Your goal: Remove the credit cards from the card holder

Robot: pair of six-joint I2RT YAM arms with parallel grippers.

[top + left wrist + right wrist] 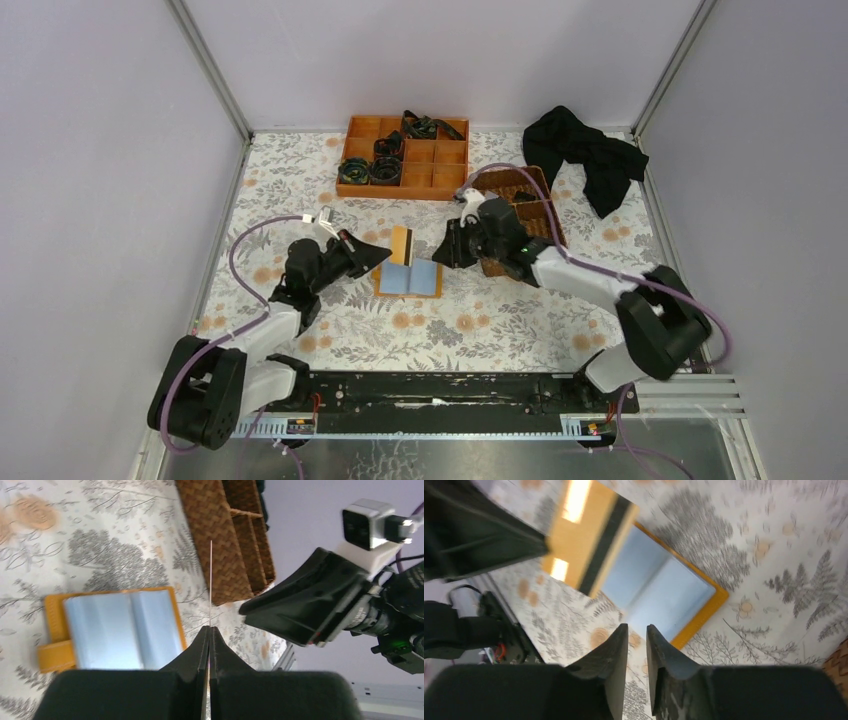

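The card holder (409, 279) lies open on the floral table, pale blue-grey inside with an orange rim; it also shows in the left wrist view (117, 630) and the right wrist view (659, 587). My left gripper (385, 254) is shut on a yellow-orange credit card (402, 244) with a black stripe and holds it upright just above the holder's far edge. In the left wrist view the card (210, 580) is a thin edge-on line rising from the closed left gripper (209, 630). In the right wrist view the card (586, 535) faces me. My right gripper (637, 630) is slightly open and empty, right of the holder.
An orange compartment tray (407, 157) with black coiled items stands at the back. A brown wicker basket (525, 215) is behind my right arm, also in the left wrist view (225, 540). A black cloth (588, 153) lies at the back right.
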